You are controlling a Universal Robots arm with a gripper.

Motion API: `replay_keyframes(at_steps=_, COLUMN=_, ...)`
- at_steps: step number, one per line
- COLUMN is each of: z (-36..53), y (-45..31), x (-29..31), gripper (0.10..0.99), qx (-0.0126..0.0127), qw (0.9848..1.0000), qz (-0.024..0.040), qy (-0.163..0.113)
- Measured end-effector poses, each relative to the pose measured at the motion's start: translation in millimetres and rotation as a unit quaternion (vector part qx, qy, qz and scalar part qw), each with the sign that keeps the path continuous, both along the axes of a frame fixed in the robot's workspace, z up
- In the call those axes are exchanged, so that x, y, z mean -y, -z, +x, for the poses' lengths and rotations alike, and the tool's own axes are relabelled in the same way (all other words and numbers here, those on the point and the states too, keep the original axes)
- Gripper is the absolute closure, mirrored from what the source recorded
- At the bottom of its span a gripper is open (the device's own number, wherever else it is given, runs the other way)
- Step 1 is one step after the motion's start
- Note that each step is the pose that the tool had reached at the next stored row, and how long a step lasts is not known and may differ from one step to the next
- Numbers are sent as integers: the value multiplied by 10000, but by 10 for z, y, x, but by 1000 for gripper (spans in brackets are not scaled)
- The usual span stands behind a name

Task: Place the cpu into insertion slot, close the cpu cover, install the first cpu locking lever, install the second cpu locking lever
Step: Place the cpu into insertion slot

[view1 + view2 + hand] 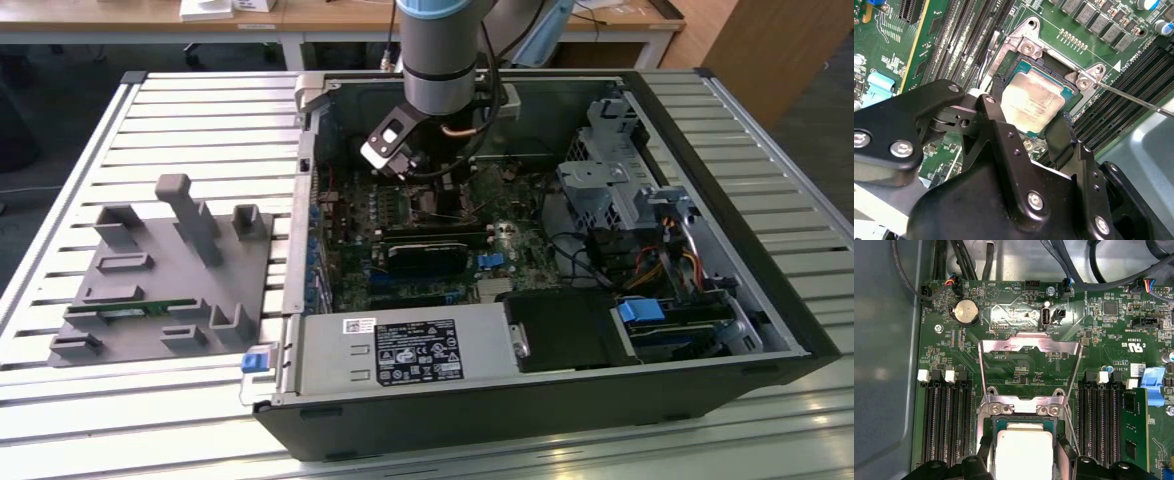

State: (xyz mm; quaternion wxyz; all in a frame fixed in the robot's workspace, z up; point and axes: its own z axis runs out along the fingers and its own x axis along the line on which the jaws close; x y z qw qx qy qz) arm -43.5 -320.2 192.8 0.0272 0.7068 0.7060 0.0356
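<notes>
Your fingers (1058, 137) are open around the cpu (1031, 102) in the insertion slot (1026, 63), but the cpu cover (1029, 345) stands open and the locking levers (1134, 97) are not hooked yet.

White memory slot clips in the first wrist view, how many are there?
4 white plastic clips: two beside one side of the open silver metal cpu cover, two beside the other. Far ends of the black memory slots are hidden, so more are possible.

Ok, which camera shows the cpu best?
The second wrist view: most of the cpu shows close up. The first wrist view cuts it off at the picture's edge. In the exterior view the arm stands before it.
</notes>
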Motion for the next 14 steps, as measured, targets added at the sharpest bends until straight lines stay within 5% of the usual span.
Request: replay_keyframes(at_steps=14, z=0, y=-99, x=0, gripper=478, qx=-1, qw=10000, qz=0, qy=1)
